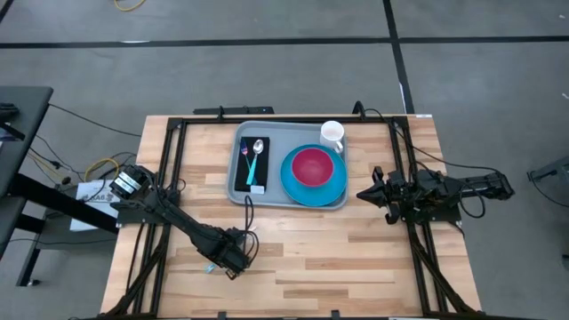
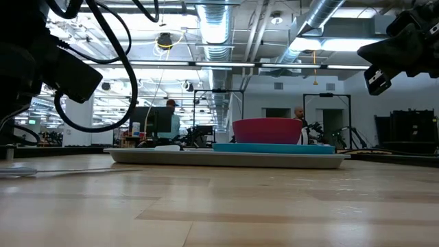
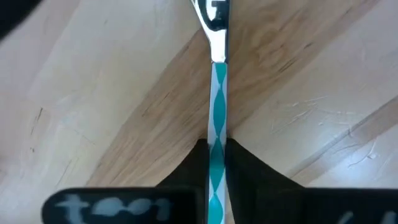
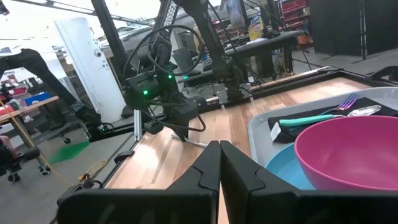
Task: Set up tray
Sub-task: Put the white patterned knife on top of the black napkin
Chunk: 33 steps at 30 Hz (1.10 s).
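Note:
The grey-blue tray [image 1: 267,126] lies at the table's middle far side and shows edge-on in the low view [image 2: 226,159]. It carries a black napkin [image 1: 246,173] with a spoon [image 1: 256,156] and fork on it, a blue plate [image 1: 333,188] with a pink bowl [image 1: 313,166], and a white cup [image 1: 332,133]. My left gripper [image 1: 233,253] is near the table's near-left part, shut on a utensil with a teal-and-white handle [image 3: 217,93]. My right gripper [image 1: 364,194] hovers just right of the tray, shut and empty [image 4: 219,149]. My left gripper pinches the utensil's teal-and-white handle [image 3: 217,124] between its two fingers [image 3: 249,168]. The utensil lies crosswise to the fingers, and its metal end [image 3: 212,18] sticks out past them over the wood. Whether that end touches the table, I cannot tell.
Bare wooden tabletop [image 1: 356,258] stretches across the near half and left of the tray. Black frame rails [image 1: 173,169] run along both table sides and the far edge. People and equipment [image 2: 168,120] stand in the room beyond the table.

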{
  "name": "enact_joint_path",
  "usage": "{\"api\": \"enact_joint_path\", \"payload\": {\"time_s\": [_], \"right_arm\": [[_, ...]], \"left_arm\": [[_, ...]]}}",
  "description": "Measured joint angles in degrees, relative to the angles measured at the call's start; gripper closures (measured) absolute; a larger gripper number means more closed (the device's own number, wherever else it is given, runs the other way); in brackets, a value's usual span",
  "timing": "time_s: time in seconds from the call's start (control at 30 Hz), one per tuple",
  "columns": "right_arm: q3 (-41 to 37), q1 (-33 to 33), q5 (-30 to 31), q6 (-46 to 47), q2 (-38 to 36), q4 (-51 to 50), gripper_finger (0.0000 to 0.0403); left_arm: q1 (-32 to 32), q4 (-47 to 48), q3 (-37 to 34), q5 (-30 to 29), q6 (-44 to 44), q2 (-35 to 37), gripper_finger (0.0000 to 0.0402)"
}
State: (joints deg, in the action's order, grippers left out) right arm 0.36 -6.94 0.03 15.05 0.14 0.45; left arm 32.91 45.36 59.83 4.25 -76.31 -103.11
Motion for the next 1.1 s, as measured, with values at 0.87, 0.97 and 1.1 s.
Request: {"api": "enact_joint_path", "payload": {"time_s": [0.87,0.97,1.1], "right_arm": [[0.0,0.0,0.0,0.0,0.0,0.0,0.0403],[0.0,0.0,0.0,0.0,0.0,0.0,0.0403],[0.0,0.0,0.0,0.0,0.0,0.0,0.0403]], "left_arm": [[-8.1,-0.1,-0.1,-21.2,-16.1,18.1,0.0390],[-13.8,0.0,-0.1,-21.3,-12.6,18.1,0.0390],[-22.9,-0.1,-0.1,-21.7,-7.0,18.1,0.0390]]}}
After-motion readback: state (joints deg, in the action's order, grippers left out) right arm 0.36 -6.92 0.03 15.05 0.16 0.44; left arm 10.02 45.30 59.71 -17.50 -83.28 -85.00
